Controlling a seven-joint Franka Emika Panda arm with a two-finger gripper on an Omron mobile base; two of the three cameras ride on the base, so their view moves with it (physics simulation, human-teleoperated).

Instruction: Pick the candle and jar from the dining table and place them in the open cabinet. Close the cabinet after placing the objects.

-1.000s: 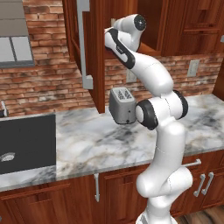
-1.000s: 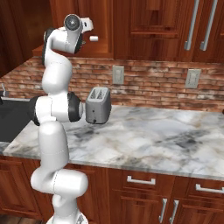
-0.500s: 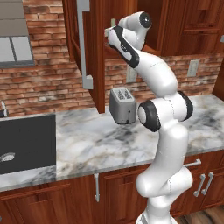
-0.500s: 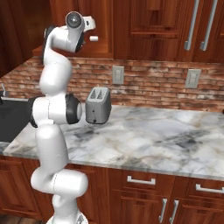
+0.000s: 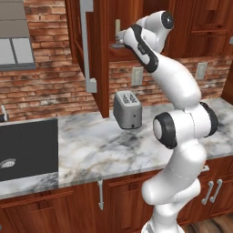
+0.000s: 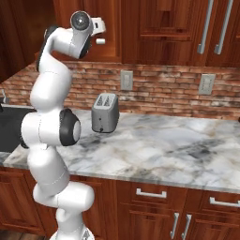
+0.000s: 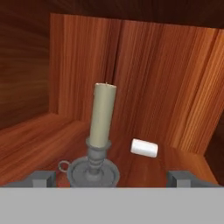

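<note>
The candle (image 7: 103, 114), a pale cream stick in a dark grey holder with a round foot, stands upright on the shelf of the open cabinet (image 7: 35, 140). My gripper (image 7: 113, 177) is open. Its fingertips (image 7: 43, 178) sit wide apart on either side of the holder's foot, just short of it and not touching. From the left base view the candle (image 5: 117, 25) shows inside the cabinet (image 5: 98, 54), just past my gripper (image 5: 120, 40). The jar and the dining table are out of view.
A small white cylinder (image 7: 144, 148) lies on the shelf to the right of the candle. The cabinet's open door with its long silver handle (image 5: 84, 41) hangs left of my hand. A silver toaster (image 5: 126, 109) stands on the marble worktop (image 5: 91, 145) below, with a black sink (image 5: 27, 148) at left.
The wrist has shifted a little away from the cabinet and the jaws have widened slightly. The candle stands still on the shelf.
</note>
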